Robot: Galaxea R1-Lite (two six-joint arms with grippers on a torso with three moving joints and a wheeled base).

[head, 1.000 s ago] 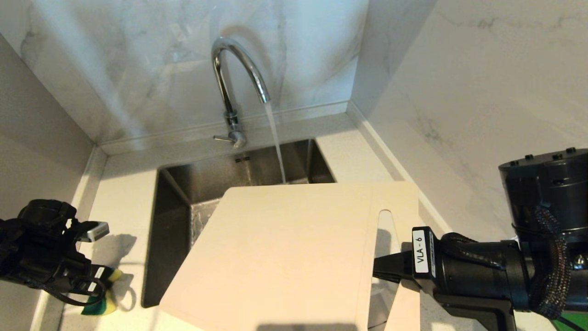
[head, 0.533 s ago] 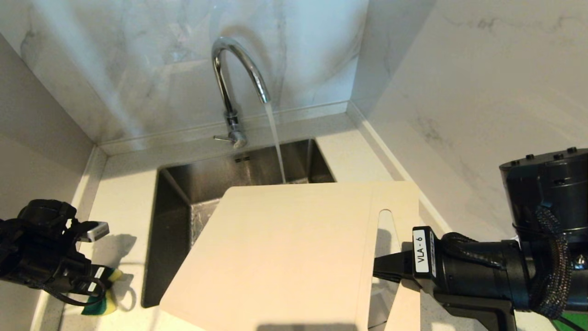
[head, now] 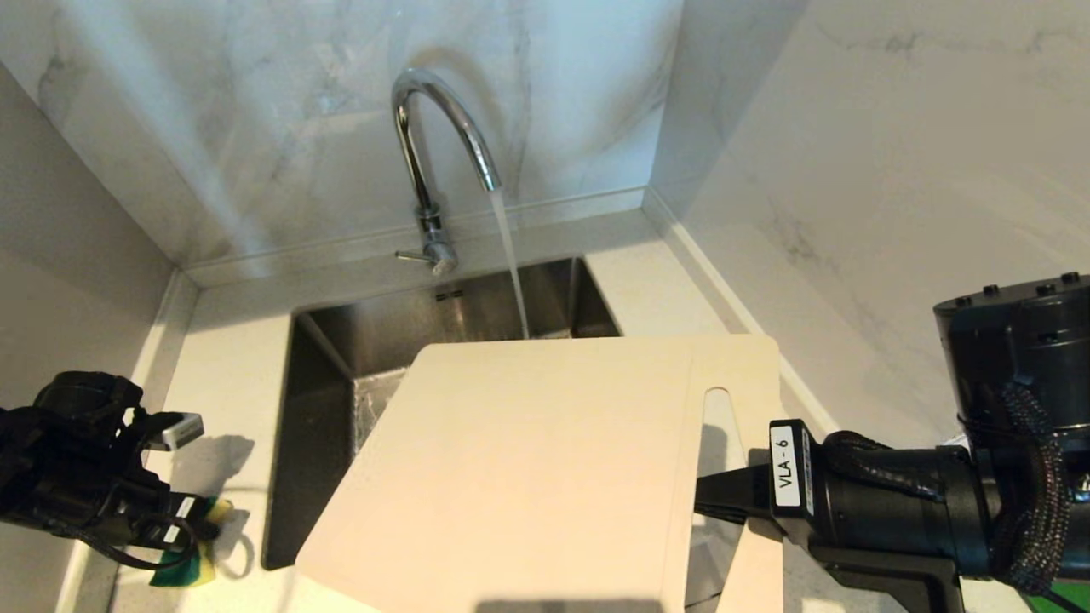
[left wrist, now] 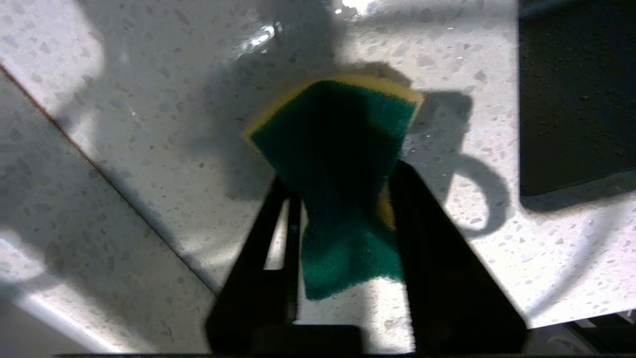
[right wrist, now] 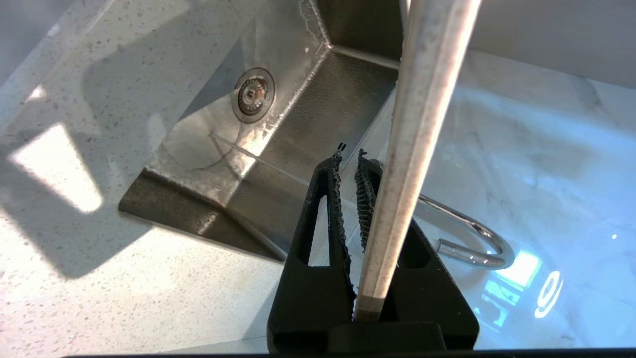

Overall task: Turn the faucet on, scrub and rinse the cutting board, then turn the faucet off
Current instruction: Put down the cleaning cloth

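**A:** Cutting board first: where does it sit?

**B:** Over the near part of the sink, tilted, its handle-slot end in the right end effector, which is clenched on the strip beside the slot. The right wrist view shows the board edge-on between the jaws. Water runs from the faucet and falls just behind the board's far edge; I can't tell whether it touches.

**A:** How will it handle?

**B:** I'd judge it thin, stiff, fairly light plastic, likely slick once wet. Held by one end, it may lever under scrubbing pressure, so the slot end is the sensible hold.

**A:** And the other arm?

**B:** The left end effector is low over the counter left of the sink, with a green-and-yellow sponge between its fingers. There's a gap on one side, so whether it is truly gripped or released I can't say.
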